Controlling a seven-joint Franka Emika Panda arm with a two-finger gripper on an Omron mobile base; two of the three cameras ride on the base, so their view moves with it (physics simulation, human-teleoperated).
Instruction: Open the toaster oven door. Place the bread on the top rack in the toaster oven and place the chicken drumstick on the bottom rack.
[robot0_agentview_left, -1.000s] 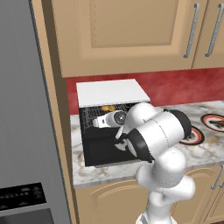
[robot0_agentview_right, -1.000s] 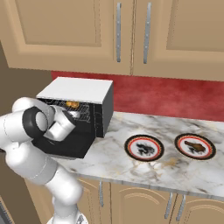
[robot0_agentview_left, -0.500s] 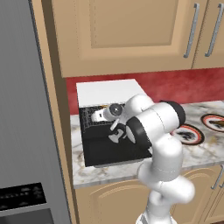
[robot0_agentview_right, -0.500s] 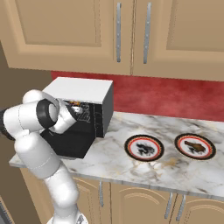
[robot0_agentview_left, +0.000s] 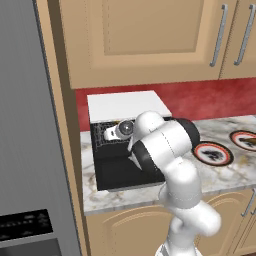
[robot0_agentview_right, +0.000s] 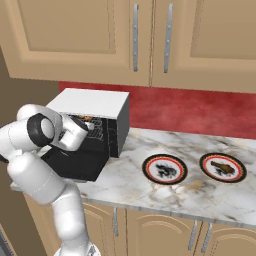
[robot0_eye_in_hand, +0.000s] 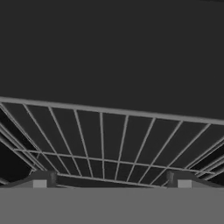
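My jaws (robot0_eye_in_hand: 112, 183) are spread wide with nothing between them, inside the toaster oven (robot0_agentview_left: 127, 106), which sits at the left end of the tabletop (robot0_agentview_right: 200, 192) against the red backsplash (robot0_agentview_right: 200, 107), just beside the grey fridge (robot0_agentview_left: 25, 150). Toaster oven door (robot0_agentview_left: 127, 175) is down, lying flat toward me on the tabletop edge. Hand view: two dark fingertips (robot0_eye_in_hand: 39, 179) sit low at either side, and a wire rack (robot0_eye_in_hand: 105, 140) runs across the cavity just past them, with the dark back wall behind; can't tell from there which rack it is. Right base view: my hand is at the oven mouth, and a brown-orange piece (robot0_agentview_right: 86, 119) lies on a rack deep in the cavity beyond it; too small to say whether that's the bread or something else, or which rack holds it. Chicken drumstick (robot0_agentview_right: 222, 167) is on the far right plate (robot0_agentview_right: 223, 176), well apart from the oven. The near plate (robot0_agentview_right: 164, 169), between that one and the oven, shows a dark pattern and I can't make out any food on it. Left base view: my forearm crosses over the lowered door and my wrist (robot0_agentview_left: 120, 131) points into the opening under the white top. Wood cabinets (robot0_agentview_right: 135, 42) hang above.
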